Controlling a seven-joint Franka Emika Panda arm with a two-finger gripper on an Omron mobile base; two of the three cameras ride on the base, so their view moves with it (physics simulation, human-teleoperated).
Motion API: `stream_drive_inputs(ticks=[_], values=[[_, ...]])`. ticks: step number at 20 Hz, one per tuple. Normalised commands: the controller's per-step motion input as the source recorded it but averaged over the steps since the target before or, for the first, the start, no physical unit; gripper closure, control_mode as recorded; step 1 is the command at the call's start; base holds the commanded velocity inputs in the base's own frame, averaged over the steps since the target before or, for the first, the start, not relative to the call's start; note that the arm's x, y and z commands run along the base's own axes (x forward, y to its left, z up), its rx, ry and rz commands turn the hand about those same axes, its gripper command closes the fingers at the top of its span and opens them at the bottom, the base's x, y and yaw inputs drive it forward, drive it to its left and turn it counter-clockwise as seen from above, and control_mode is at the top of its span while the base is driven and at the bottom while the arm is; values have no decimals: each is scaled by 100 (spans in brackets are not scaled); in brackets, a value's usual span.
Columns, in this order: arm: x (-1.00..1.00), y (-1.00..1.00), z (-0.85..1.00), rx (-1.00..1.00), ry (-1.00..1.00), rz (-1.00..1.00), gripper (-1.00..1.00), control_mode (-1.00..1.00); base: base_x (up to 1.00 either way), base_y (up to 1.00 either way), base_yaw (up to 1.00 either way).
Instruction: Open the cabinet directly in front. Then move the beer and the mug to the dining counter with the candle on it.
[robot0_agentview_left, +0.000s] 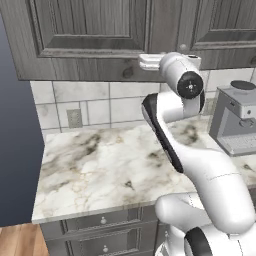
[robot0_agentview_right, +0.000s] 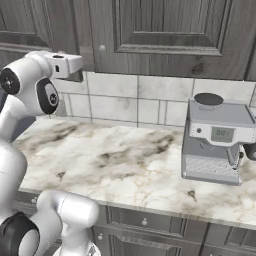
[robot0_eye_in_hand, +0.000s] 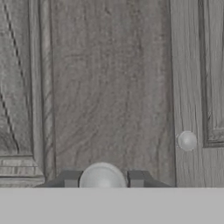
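Observation:
The cabinet (robot0_agentview_left: 90, 40) hangs right in front of me, and the left of its dark grey doors is slightly open, the right one shut. In the hand view my gripper (robot0_eye_in_hand: 103, 179) sits on the left door's round silver knob (robot0_eye_in_hand: 103, 176), one fingertip (robot0_eye_in_hand: 70, 178) hard against each side of it. The right door's knob (robot0_eye_in_hand: 187, 141) lies just past the seam. From the base cameras my hand (robot0_agentview_left: 146, 61) (robot0_agentview_right: 67, 65) presses against the cabinet's lower edge and covers the held knob. The beer, the mug, the dining counter and the candle are out of view.
A marble worktop (robot0_agentview_left: 110, 160) backed by wall tiles runs below the cabinet. A grey coffee machine (robot0_agentview_left: 237, 120) (robot0_agentview_right: 215, 137) stands on its right part. Grey drawers (robot0_agentview_left: 100, 220) sit under the worktop. A wall outlet (robot0_agentview_left: 74, 118) is in the tiles.

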Motion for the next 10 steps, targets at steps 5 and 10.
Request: stream_drive_inputs(ticks=[5,10], values=[[-88,0,25,0,-3,-10,100,-100,0,0,0],[-96,3,24,0,-6,-10,100,-100,0,0,0]])
